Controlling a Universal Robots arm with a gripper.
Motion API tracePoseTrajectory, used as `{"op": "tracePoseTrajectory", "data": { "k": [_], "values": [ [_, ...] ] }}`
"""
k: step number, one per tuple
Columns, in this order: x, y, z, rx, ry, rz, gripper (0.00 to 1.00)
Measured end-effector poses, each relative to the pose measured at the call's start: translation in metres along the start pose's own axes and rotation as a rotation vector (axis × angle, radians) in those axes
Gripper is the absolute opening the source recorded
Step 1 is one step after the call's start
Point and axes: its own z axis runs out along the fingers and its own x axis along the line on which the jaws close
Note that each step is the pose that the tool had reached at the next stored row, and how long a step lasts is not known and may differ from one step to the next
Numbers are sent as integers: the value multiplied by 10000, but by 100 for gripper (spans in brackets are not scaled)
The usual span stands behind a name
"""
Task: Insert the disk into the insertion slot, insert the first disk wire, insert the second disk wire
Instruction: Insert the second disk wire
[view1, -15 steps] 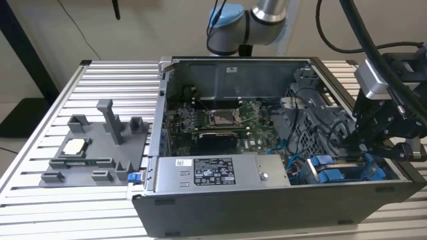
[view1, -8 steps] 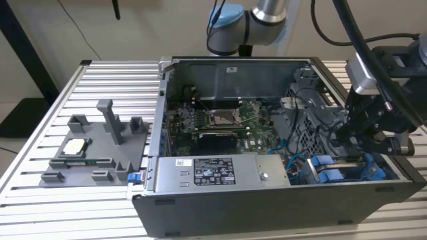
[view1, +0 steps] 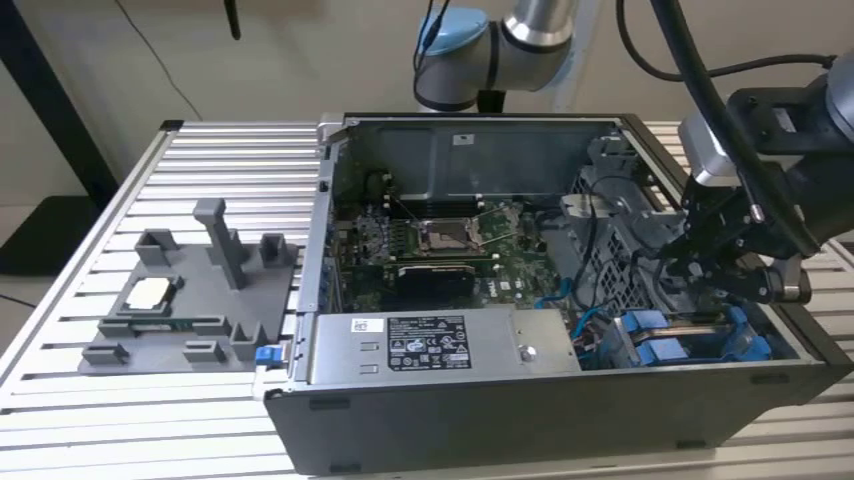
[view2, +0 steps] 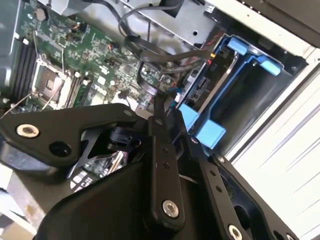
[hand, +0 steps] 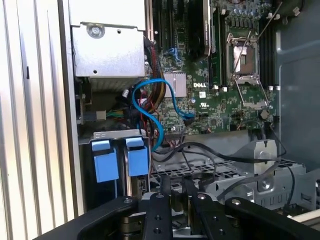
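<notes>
Tool above the drive bay of the open computer case

I see the ribbed metal surface carrying the case; the blue-framed disk sits in the insertion slot at the case's near corner on the exterior view's right. My tool hovers above; it is slightly open.

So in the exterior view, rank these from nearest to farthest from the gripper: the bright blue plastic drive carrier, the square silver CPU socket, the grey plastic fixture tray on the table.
1. Bright blue plastic drive carrier, just below the gripper, at the case's corner.
2. Square silver CPU socket, mid-motherboard, toward the exterior view's left.
3. Grey plastic fixture tray, outside the case, far at the exterior view's left.
</notes>
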Motion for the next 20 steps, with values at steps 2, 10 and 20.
{"op": "tracePoseTrajectory", "data": {
  "k": [2,10,20],
  "values": [
    [3,0,7,70,-139,-27,24],
    [20,-1,6,115,-191,-44,16],
    [-3,0,54,157,606,-64,16]
  ]
}}
